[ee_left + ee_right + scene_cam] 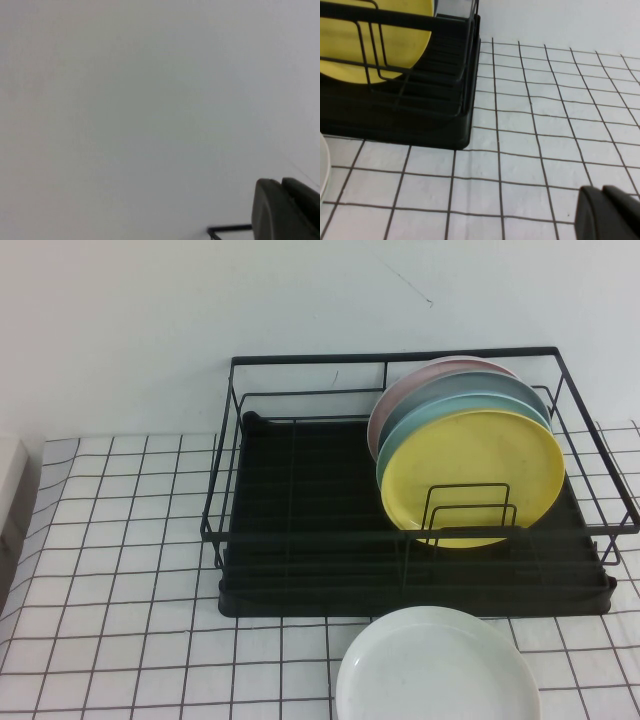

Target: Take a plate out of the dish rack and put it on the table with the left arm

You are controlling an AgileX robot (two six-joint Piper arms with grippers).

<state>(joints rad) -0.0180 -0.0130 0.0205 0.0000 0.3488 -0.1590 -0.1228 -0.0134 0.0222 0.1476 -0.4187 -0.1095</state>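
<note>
Shut and empty, my left gripper (287,210) faces a blank wall, clear of the dish rack (300,530), nothing begun. At the rack's right end the plate (470,475) stands foremost, so I must open and reach its rim. Beyond the rack's right, my right gripper (610,212) sits low over the table (545,150); its fingers are shut.

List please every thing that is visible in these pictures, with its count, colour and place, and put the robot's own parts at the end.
dish rack: 1, black wire with black tray base, at the back of the table, against the wall.
yellow plate: 1, matte yellow, upright in the right part of the rack, frontmost of the stack.
light blue plates: 2, right behind the yellow one.
pink plate: 1, pale pink, rearmost of the stack.
white plate: 1, flat on the table before the rack.
table: 1, white covering with black grid.
wall: 1, plain white, behind.
left gripper: 1, black, shut, facing the wall.
right gripper: 1, black, low over the table, right of the rack.
</note>
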